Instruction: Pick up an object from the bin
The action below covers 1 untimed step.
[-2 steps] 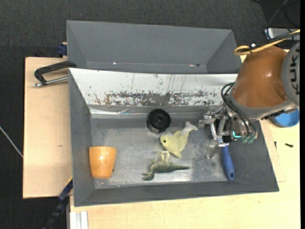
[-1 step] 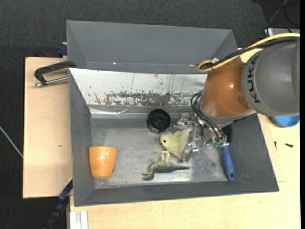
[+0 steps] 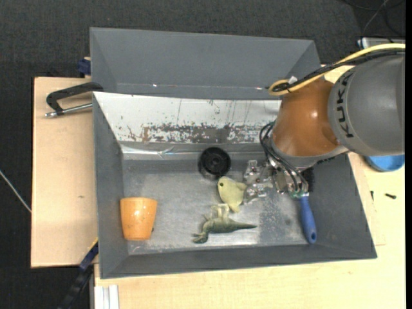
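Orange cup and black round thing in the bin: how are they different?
The orange plastic cup is tapered and looks bigger; the black round piece is ring-like. The cup sits at the view's lower left, the black piece near the back wall. Both rest on the floor of the grey bin.

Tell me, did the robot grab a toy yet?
Not yet, it seems. Done: the gripper is down inside the grey metal bin. In hand: it sits right beside a pale yellow rounded piece, near the middle; whether it grips it, I cannot tell. The green toy dinosaur, black round cap, orange plastic cup and blue-handled tool lie on the floor. Left: grasping one thing and lifting it out.
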Tool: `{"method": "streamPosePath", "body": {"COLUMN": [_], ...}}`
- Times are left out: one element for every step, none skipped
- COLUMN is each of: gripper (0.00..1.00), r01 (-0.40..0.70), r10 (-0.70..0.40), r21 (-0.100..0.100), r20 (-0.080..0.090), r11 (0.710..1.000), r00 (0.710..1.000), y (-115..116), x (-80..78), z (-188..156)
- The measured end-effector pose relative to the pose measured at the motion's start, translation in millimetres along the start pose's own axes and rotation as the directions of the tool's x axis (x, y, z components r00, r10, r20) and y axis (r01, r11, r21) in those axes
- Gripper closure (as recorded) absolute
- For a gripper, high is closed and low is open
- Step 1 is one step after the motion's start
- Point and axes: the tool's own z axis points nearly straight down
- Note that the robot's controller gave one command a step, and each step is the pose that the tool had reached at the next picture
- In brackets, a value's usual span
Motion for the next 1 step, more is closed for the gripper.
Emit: {"method": "streamPosePath", "body": {"gripper": [1.0], "r01": [0.002], "r10": [-0.002], "r21": [0.003], "r20": [0.01], "r11": [1.0], "r00": [1.0], "y": [-15.0], "x": [18.6], "z": [-140.8]}}
